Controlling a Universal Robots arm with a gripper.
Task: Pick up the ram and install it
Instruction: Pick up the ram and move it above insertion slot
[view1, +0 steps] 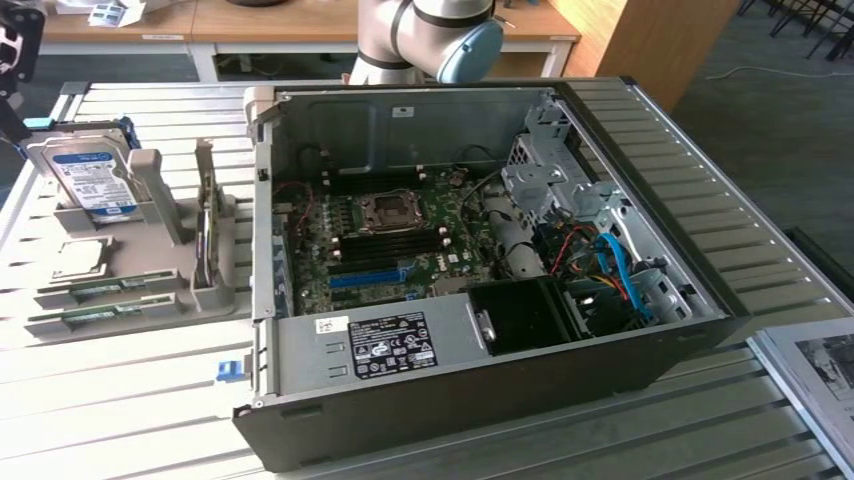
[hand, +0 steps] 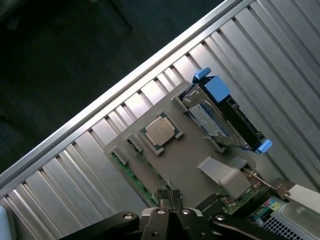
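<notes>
gripper (hand: 170, 199) fingers pinched shut on nothing, hanging over the grey tray (hand: 187, 162) — ram (view1: 114, 287) stands on edge there, untouched.

The worktop (view1: 134, 390) is silver-grey, ribbed in long parallel slats; the computer case (view1: 441, 420) is dark charcoal outside, pale grey within; its motherboard (view1: 320, 262) is green with a bright-blue slot (view1: 367, 277); blue cables (view1: 617, 262) run beside it; the power-supply label (view1: 390, 343) is black with white print; the hard drive (view1: 87, 180) is silver with a blue-white label; the holder (view1: 160, 215) is plain grey; the ram (view1: 110, 288) is green with pale patches; the arm's joint cap (view1: 470, 45) is light blue; the pincer (hand: 169, 196) is black.
</notes>
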